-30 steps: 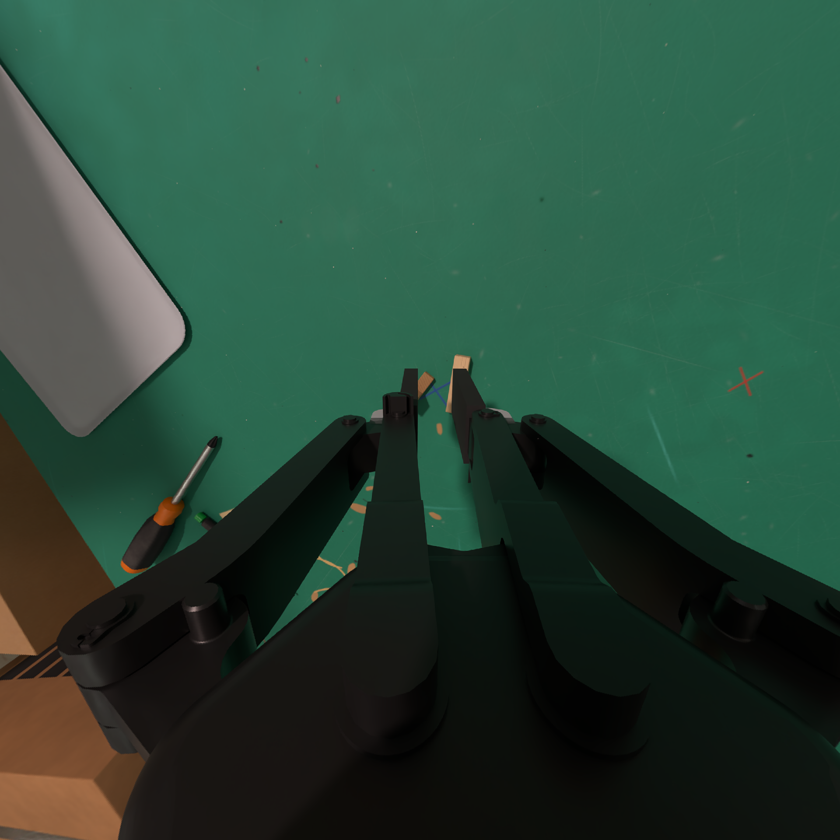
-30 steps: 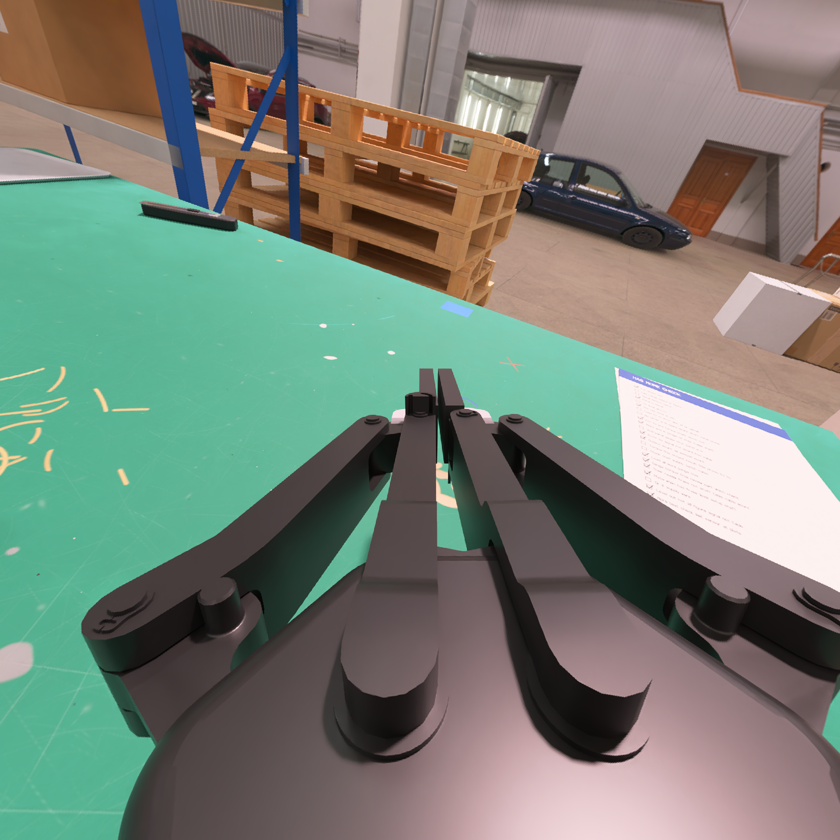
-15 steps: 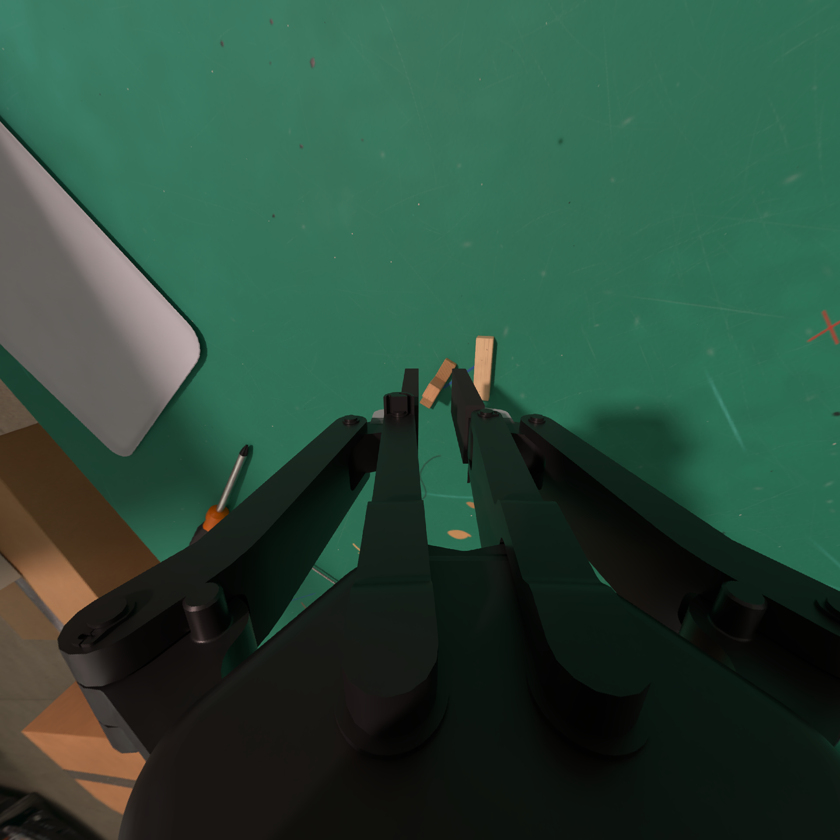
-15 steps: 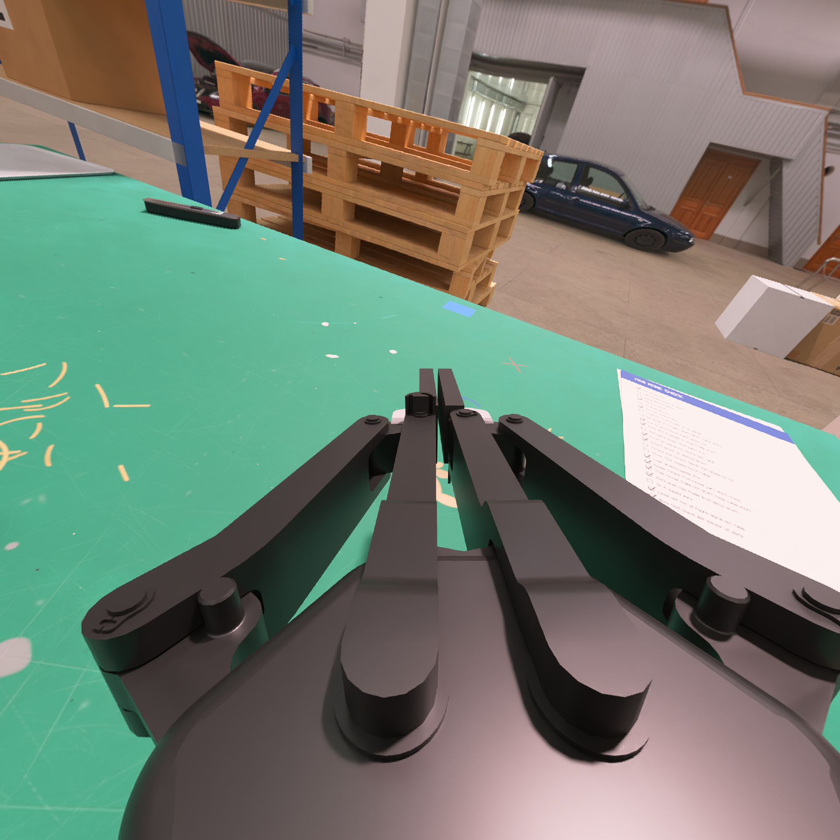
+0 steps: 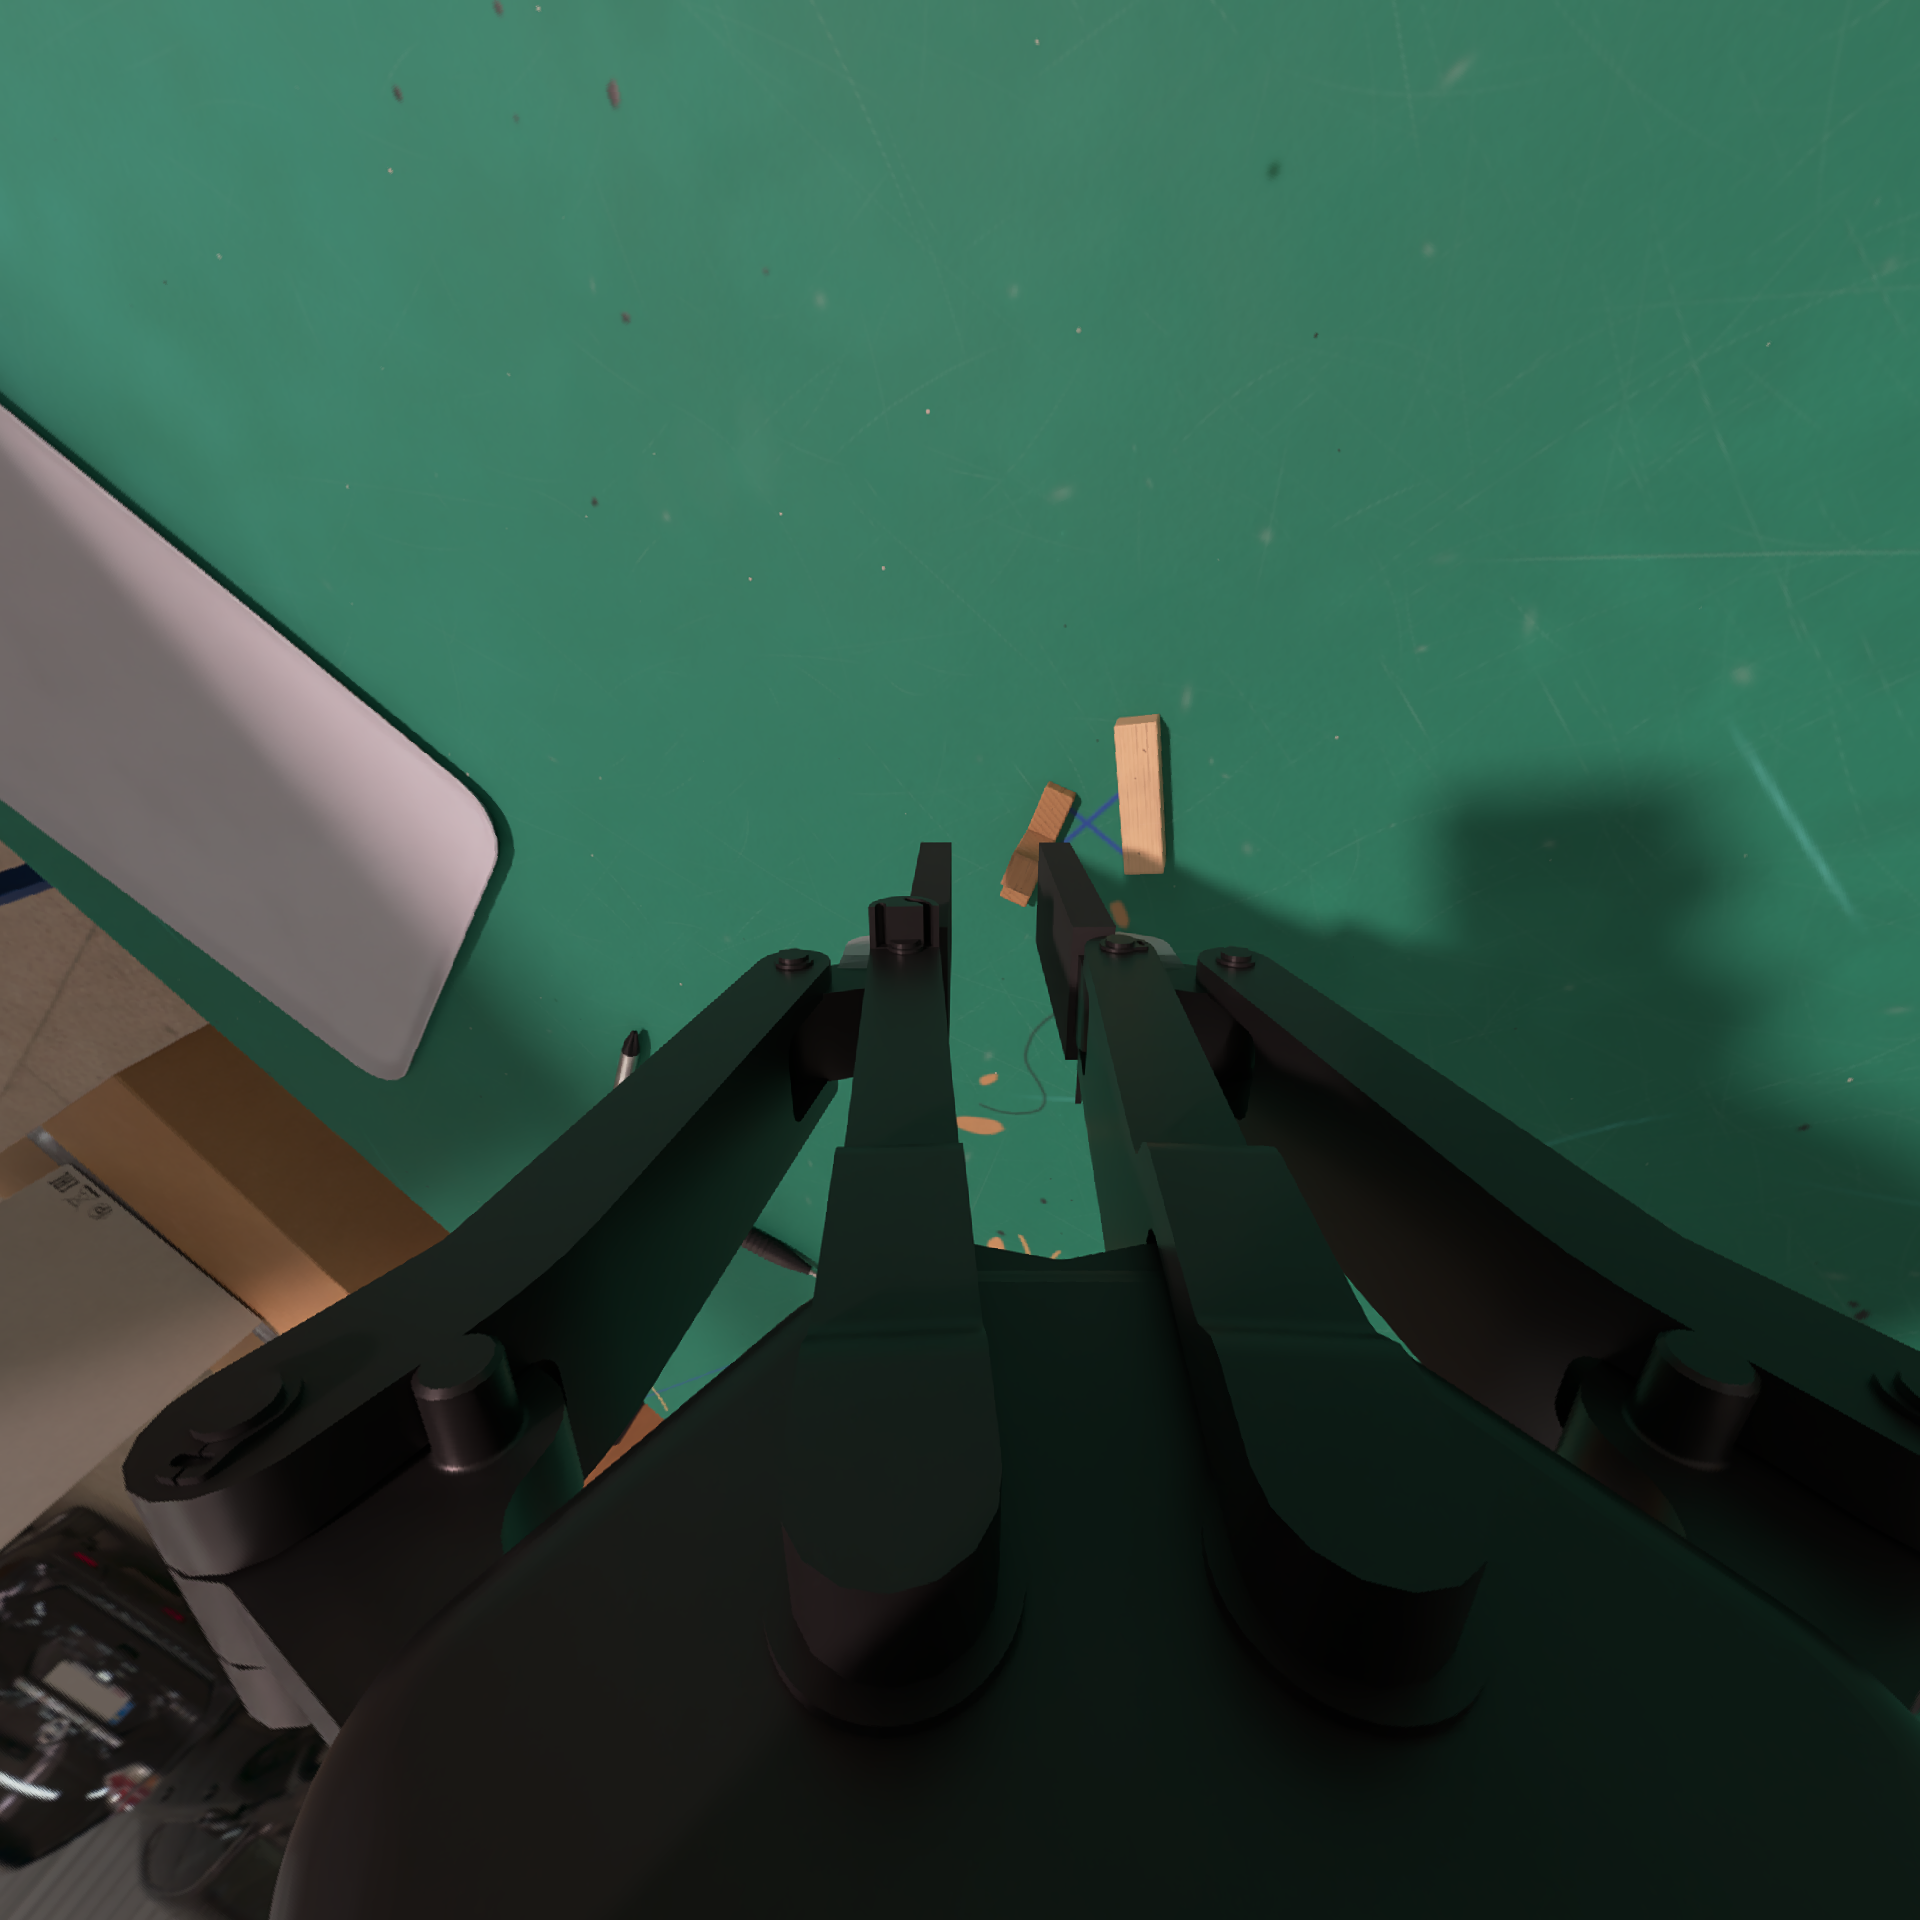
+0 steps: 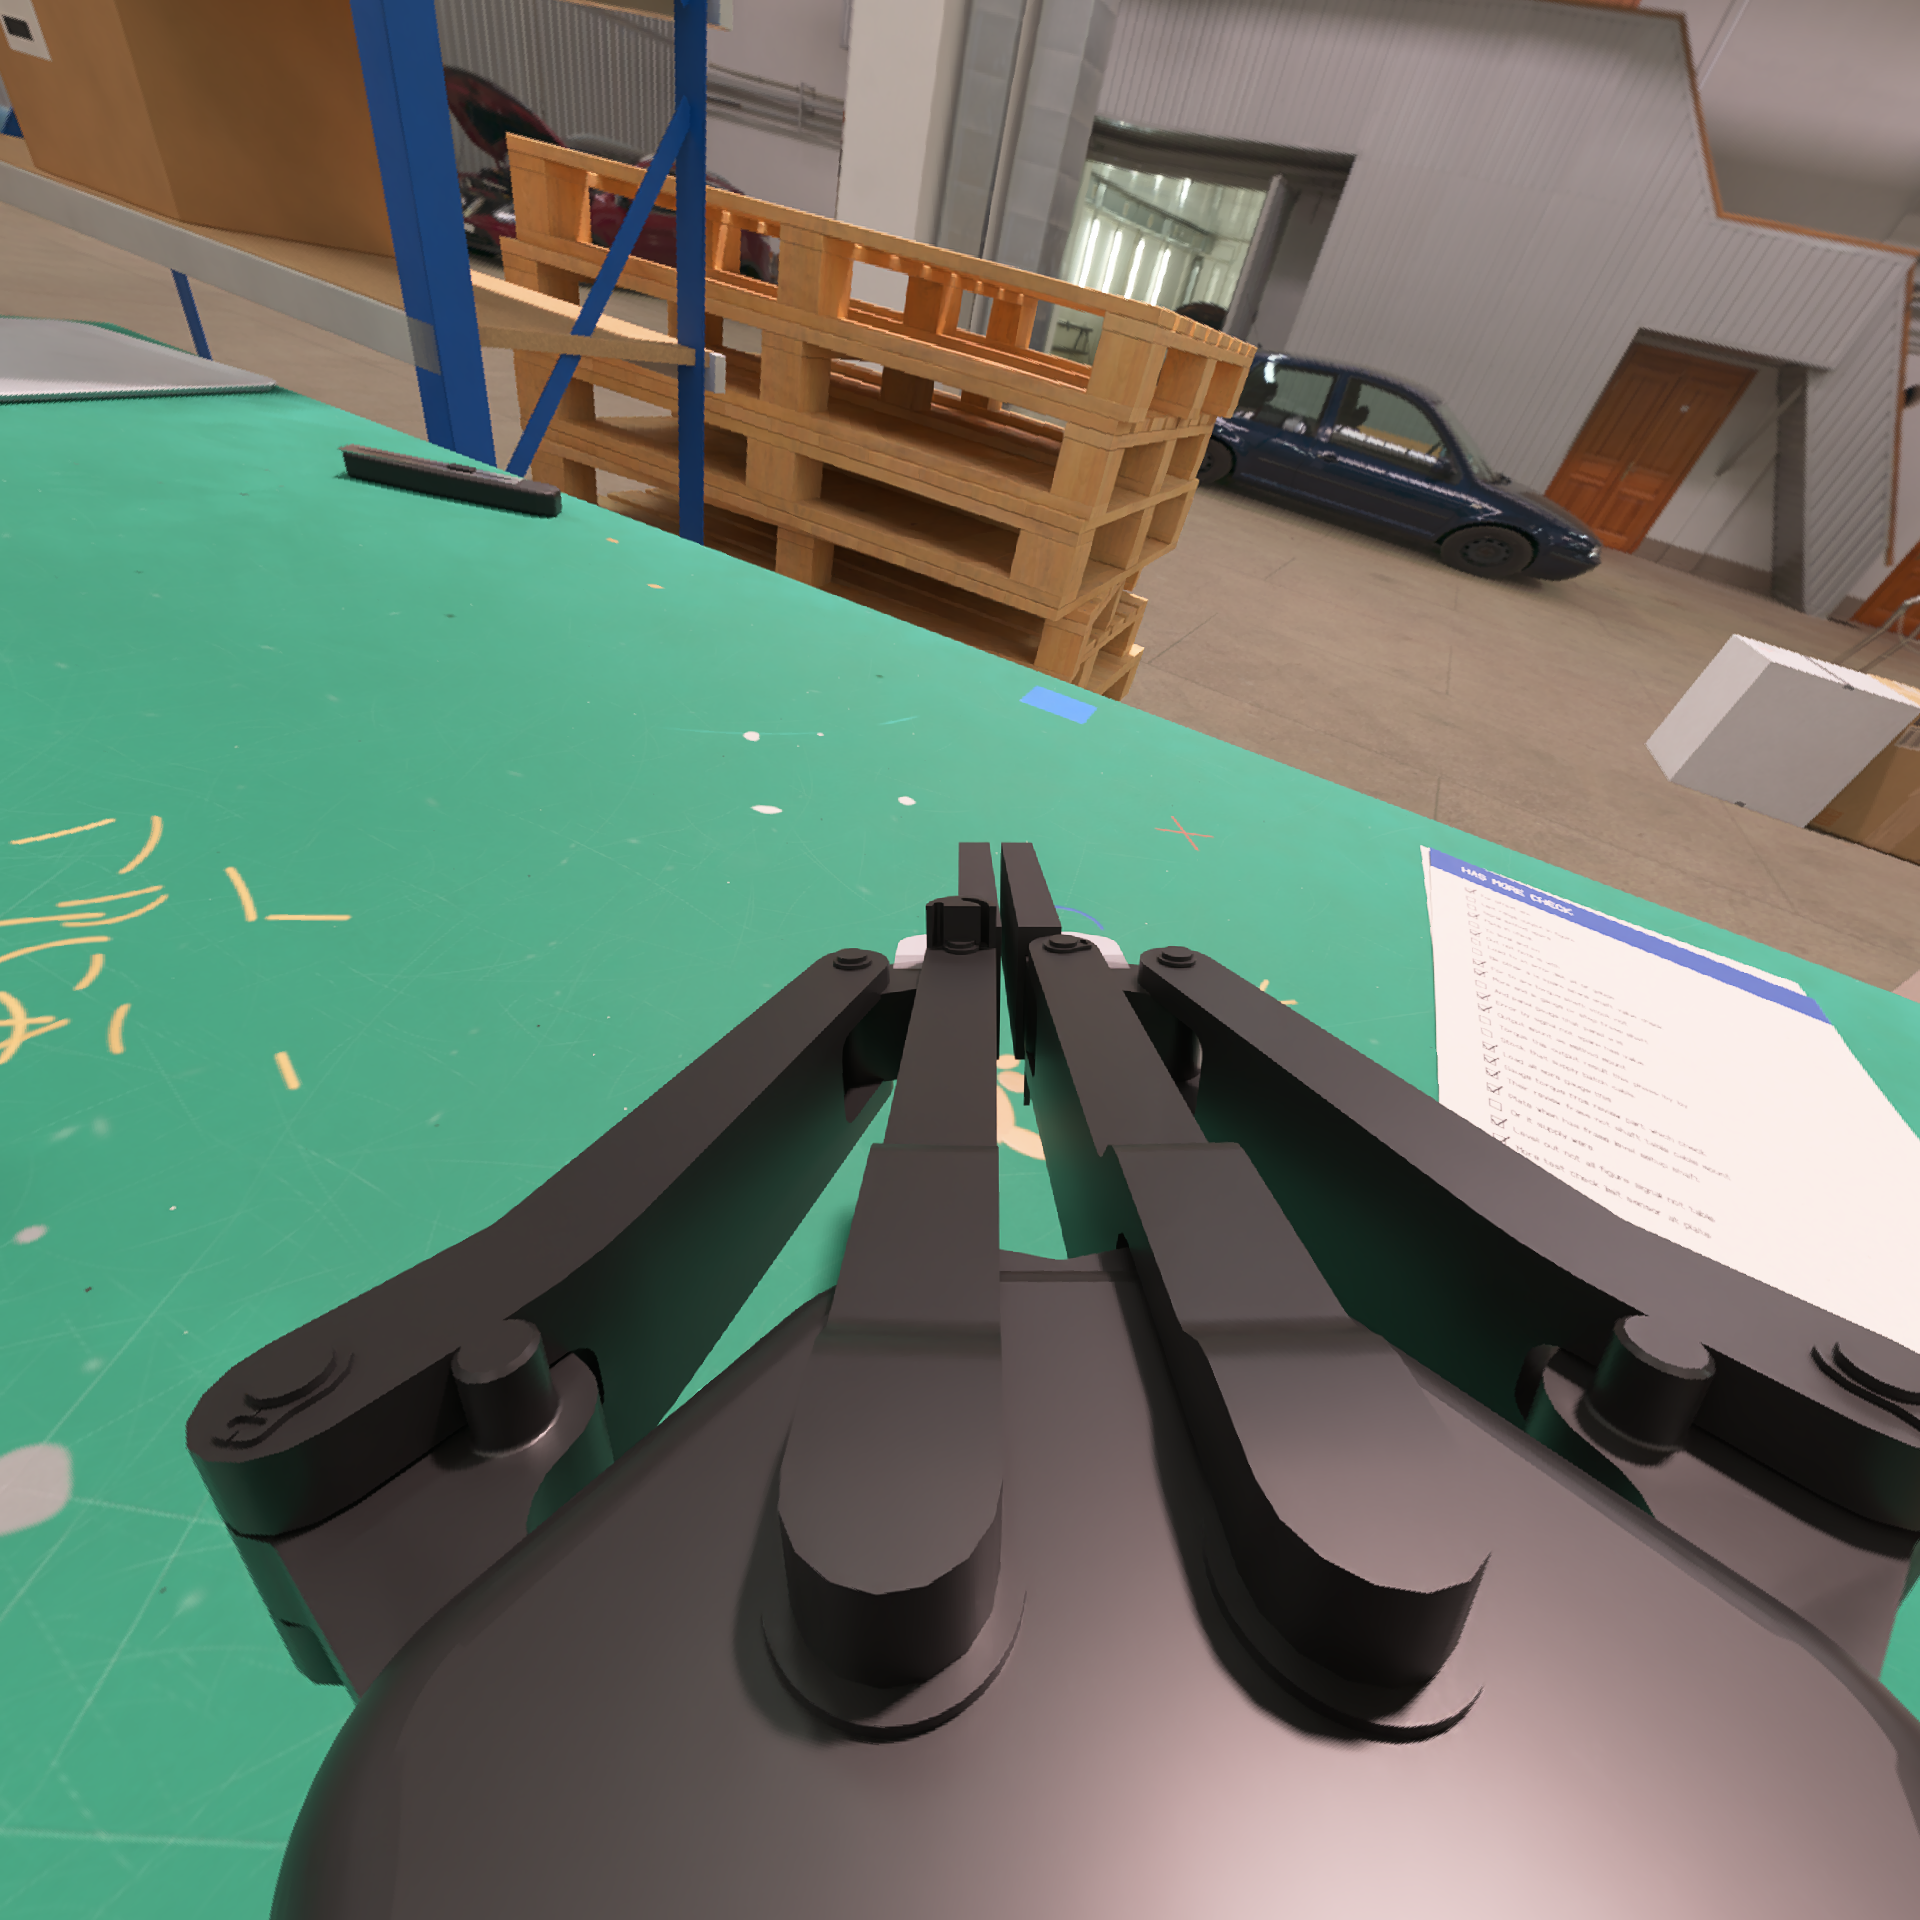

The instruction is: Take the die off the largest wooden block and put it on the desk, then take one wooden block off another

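In the left wrist view a pale wooden block (image 5: 1140,795) lies flat on the green desk (image 5: 1039,364). A smaller, darker wooden piece (image 5: 1039,840) lies just left of it, partly hidden by my right fingertip; it looks stepped, and I cannot tell if it is one block or two. A blue cross mark lies between them. No die shows in either view. My left gripper (image 5: 992,857) hangs above the desk short of the blocks, jaws a narrow gap apart and empty. My right gripper (image 6: 995,857) is shut and empty above the desk.
A grey-white flat slab (image 5: 208,748) lies at the left by the desk edge, with a cardboard box below. A screwdriver tip (image 5: 631,1044) peeks out behind my left linkage. A printed sheet (image 6: 1621,1060), a black bar (image 6: 447,480) and wooden pallets (image 6: 883,416) show in the right wrist view.
The left gripper has drawn back from the blocks, which now sit farther off but not fully clear of the fingertips. The screwdriver is now mostly hidden behind the linkage. The right gripper has hardly moved.
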Action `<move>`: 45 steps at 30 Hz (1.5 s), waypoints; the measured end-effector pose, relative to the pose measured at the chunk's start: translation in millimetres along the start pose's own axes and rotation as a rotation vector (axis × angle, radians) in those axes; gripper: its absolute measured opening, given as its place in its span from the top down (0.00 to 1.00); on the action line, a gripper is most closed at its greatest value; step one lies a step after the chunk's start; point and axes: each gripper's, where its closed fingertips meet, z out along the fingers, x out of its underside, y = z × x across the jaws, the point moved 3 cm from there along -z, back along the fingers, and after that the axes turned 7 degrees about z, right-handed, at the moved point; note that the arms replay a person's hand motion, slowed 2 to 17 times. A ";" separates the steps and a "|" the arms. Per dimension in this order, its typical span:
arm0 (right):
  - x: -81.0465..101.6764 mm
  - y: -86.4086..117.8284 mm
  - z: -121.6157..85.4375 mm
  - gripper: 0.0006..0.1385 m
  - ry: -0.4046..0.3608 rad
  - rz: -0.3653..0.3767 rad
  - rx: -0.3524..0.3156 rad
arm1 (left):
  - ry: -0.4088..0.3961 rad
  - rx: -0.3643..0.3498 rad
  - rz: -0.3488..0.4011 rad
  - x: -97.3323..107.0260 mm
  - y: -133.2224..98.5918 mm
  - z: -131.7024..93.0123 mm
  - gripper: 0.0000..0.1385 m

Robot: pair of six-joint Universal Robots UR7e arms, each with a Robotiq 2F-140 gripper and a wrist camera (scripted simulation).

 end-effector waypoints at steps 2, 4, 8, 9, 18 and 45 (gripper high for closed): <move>0.2 0.2 0.2 0.98 0.000 -0.001 -0.001 | 0.006 0.002 0.020 0.2 0.0 1.1 0.83; 0.4 0.4 0.3 0.98 0.001 -0.002 -0.003 | 0.012 0.004 0.039 0.3 0.0 2.1 0.83; 0.9 0.8 0.7 0.98 0.002 -0.004 -0.006 | 0.023 0.008 0.074 0.8 0.0 4.1 0.83; 0.9 1.0 0.7 0.98 0.002 -0.004 -0.007 | 0.026 0.008 0.081 0.9 0.1 4.5 0.82; 1.1 3.0 1.3 0.98 -0.002 -0.010 -0.020 | 0.040 0.019 0.146 0.2 0.3 8.5 0.81; -0.1 9.2 1.2 0.98 -0.029 -0.039 -0.057 | 0.055 0.047 0.293 -2.7 0.3 22.4 0.80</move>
